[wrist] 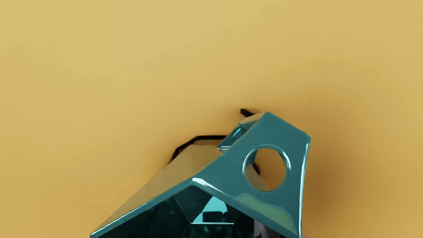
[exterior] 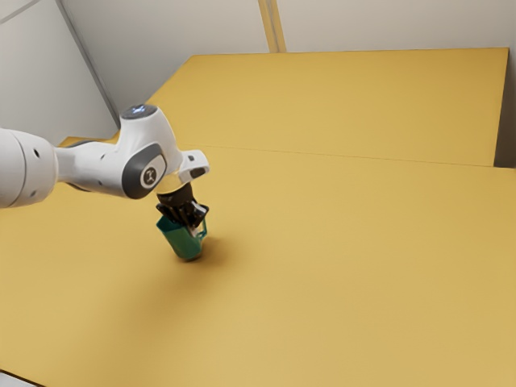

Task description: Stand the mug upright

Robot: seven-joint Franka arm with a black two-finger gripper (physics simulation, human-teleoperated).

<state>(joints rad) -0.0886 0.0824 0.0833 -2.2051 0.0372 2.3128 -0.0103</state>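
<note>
gripper (exterior: 192, 224): down at the mug (exterior: 179, 242), over its handle side; i cannot tell whether it is wide, narrow or closed on anything.
mug: one, teal and glossy, directly under the gripper and overlapping it in the exterior view; it leans well off upright, mouth up and toward the exterior view's left, base low and toward the exterior view's right.
handle (wrist: 287, 132): one, angular, with one round opening, close by the gripper, on the side of the mug facing the exterior view's right.
in the way: the mug itself, between gripper and tabletop (exterior: 363, 282); whether its base touches down i cannot tell.
dark lines (wrist: 211, 137): two thin pieces showing past the mug in the wrist view, nature unclear.
shadow (exterior: 224, 247): soft, on the tabletop just beside the mug.
arm (exterior: 89, 169): one, white with dark joint covers, reaching in from the exterior view's left.
tabletop: yellow, spreading out around the mug, crossed by one thin seam (exterior: 322, 154).
wall (exterior: 193, 24): pale, past the tabletop's far edge, bearing a yellow upright band (exterior: 272, 28).
</note>
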